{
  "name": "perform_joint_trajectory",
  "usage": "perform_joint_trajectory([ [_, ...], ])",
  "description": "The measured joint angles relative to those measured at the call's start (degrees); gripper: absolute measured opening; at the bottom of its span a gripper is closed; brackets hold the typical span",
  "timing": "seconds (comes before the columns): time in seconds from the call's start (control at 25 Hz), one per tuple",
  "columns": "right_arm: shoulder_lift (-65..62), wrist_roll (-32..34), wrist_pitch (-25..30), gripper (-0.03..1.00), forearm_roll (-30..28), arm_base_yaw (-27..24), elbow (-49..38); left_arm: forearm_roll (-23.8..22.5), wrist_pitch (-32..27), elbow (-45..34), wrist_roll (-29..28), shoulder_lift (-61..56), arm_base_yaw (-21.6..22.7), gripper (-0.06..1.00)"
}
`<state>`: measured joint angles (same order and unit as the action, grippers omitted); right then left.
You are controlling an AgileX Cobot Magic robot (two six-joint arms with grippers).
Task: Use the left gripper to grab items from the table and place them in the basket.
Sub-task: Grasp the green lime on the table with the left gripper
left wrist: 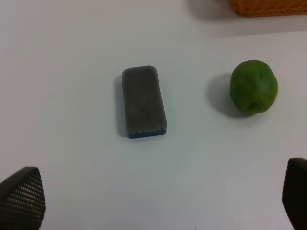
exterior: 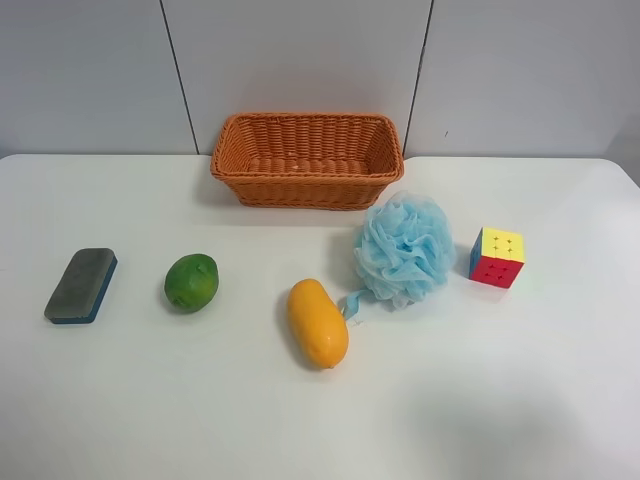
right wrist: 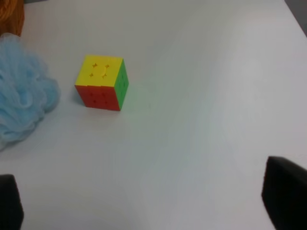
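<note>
An empty orange-brown wicker basket (exterior: pixel 306 160) stands at the back of the white table (exterior: pixel 320 410). In front of it lie a grey-and-blue board eraser (exterior: pixel 81 285), a green lime-like fruit (exterior: pixel 191 282), an orange mango (exterior: pixel 317 322), a light-blue bath pouf (exterior: pixel 404 250) and a puzzle cube (exterior: pixel 497 257). No arm shows in the exterior high view. My left gripper (left wrist: pixel 158 203) is open and empty, fingertips (left wrist: pixel 21 196) wide apart, above the table short of the eraser (left wrist: pixel 143 101) and the fruit (left wrist: pixel 253 86). My right gripper (right wrist: pixel 148 201) is open and empty, short of the cube (right wrist: pixel 102 82).
A grey panelled wall (exterior: pixel 300 60) rises behind the table. The basket's corner (left wrist: pixel 268 7) shows in the left wrist view beyond the fruit. The pouf (right wrist: pixel 21 100) lies beside the cube in the right wrist view.
</note>
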<state>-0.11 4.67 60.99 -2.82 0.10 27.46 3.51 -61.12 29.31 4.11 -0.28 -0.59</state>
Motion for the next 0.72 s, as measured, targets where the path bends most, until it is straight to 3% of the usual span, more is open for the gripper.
perform_joint_trajectory([
  [0.72, 0.00, 0.00, 0.00, 0.99, 0.00, 0.00, 0.00, 0.00, 0.00, 0.00, 0.05, 0.00, 0.00, 1.00],
])
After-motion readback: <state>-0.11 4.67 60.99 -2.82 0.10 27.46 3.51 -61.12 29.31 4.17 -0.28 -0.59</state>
